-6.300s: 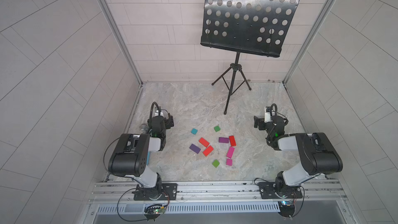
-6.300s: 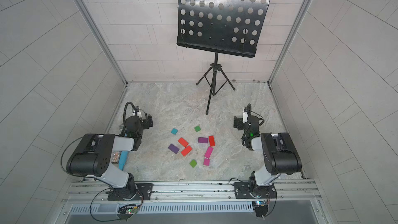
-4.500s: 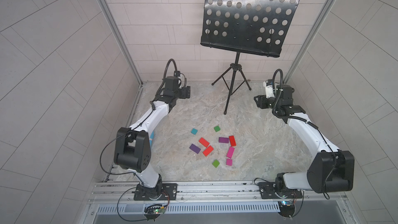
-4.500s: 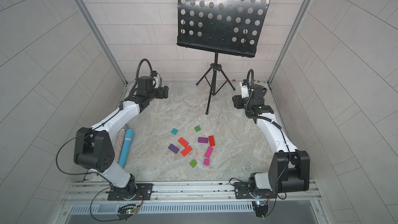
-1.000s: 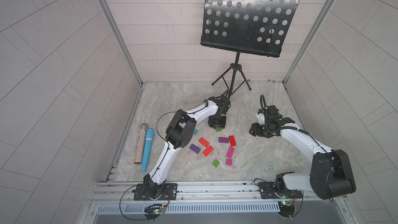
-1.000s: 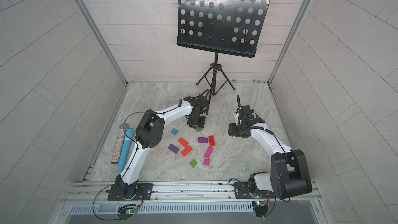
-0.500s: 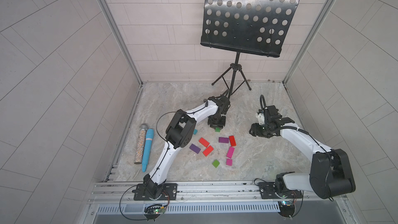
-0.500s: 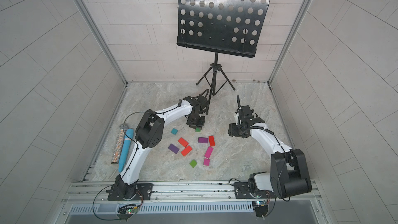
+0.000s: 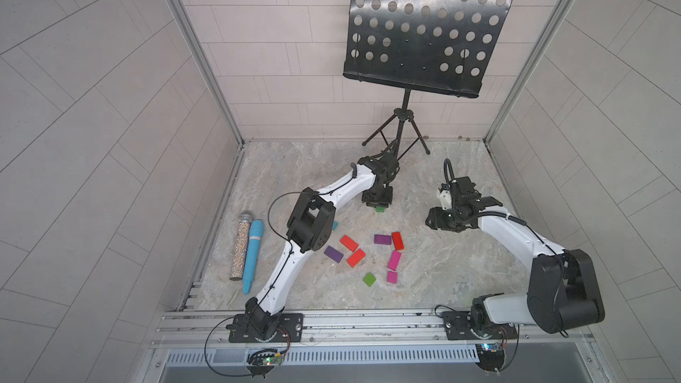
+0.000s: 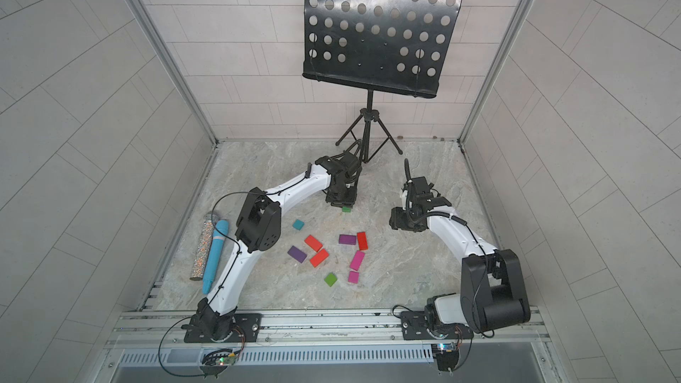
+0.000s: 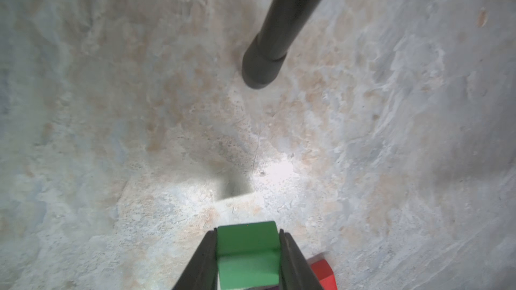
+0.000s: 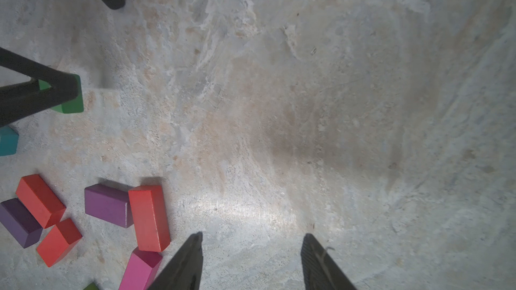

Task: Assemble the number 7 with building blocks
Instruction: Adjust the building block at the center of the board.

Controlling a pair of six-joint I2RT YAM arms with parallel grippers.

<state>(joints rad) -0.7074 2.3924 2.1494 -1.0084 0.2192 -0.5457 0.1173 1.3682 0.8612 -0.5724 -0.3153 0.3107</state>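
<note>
The green block (image 11: 247, 255) sits pinched between the jaws of the left gripper (image 11: 247, 231), at or just above the floor (image 11: 139, 107). It is at the far edge of the scatter, near a foot of the music stand (image 11: 262, 71). It looks light, stiff and matte, unlikely to slip or crush. Its flat opposite sides, where the jaws press, seem the sensible hold. Nearer lie other blocks: a purple block (image 9: 382, 239) touching a red block (image 9: 397, 240), and a magenta block (image 9: 394, 260) nearer still. To the right, the right gripper (image 12: 252, 236) hangs with jaws apart — empty, over bare floor.
</note>
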